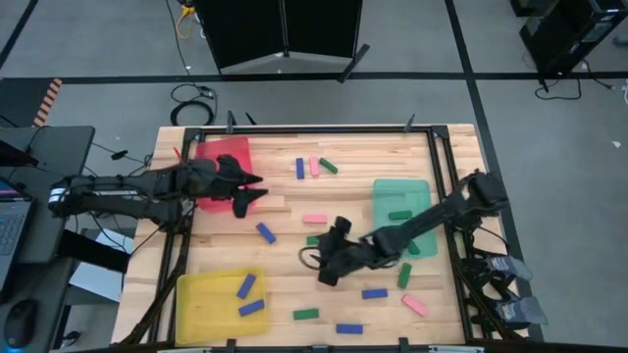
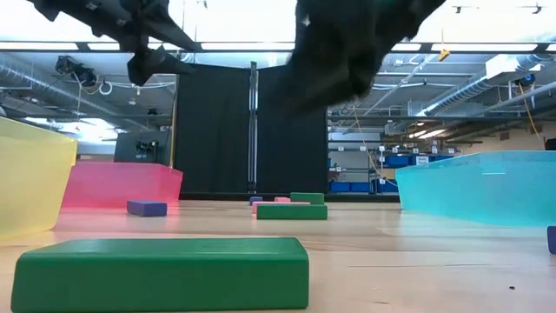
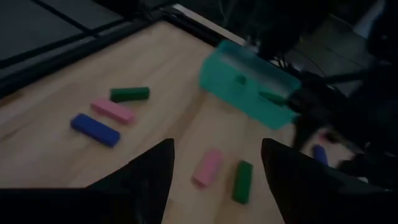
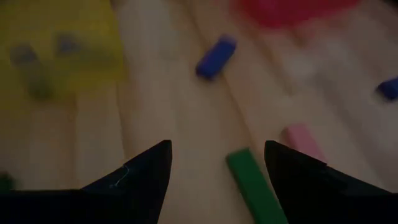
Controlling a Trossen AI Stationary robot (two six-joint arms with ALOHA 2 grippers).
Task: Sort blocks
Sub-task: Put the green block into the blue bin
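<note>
Right gripper (image 1: 329, 257) hovers mid-table, between the yellow tray (image 1: 201, 306) and the green tray (image 1: 378, 191), fingers spread, holding nothing. Its wrist view shows a green block (image 4: 255, 183) lying between the open fingers, with a pink block (image 4: 301, 140) just beside it, toward the far edge. A blue block (image 4: 216, 57) sits farther off toward the red tray (image 1: 240, 149).

Left gripper (image 1: 250, 193) hangs at the red tray's edge, on the side facing the green tray, fingers likewise apart and empty.

Blocks: two blue in the yellow tray, a few green in the green tray; I cannot make out any in the red tray. The rest lie scattered over the table: blue, pink and green near the far edge, more along the near edge between the yellow and green trays.

Risks, as I judge them:
- Green and pink lie close together; a descent slightly off centre could catch both, or knock the pink one askew.
- The green block sits at an angle to the fingers, so closing may spin it out instead of pinching it.
- Both arms work near mid-table; if the left reaches for the pink block now, the arms could clash.
</note>
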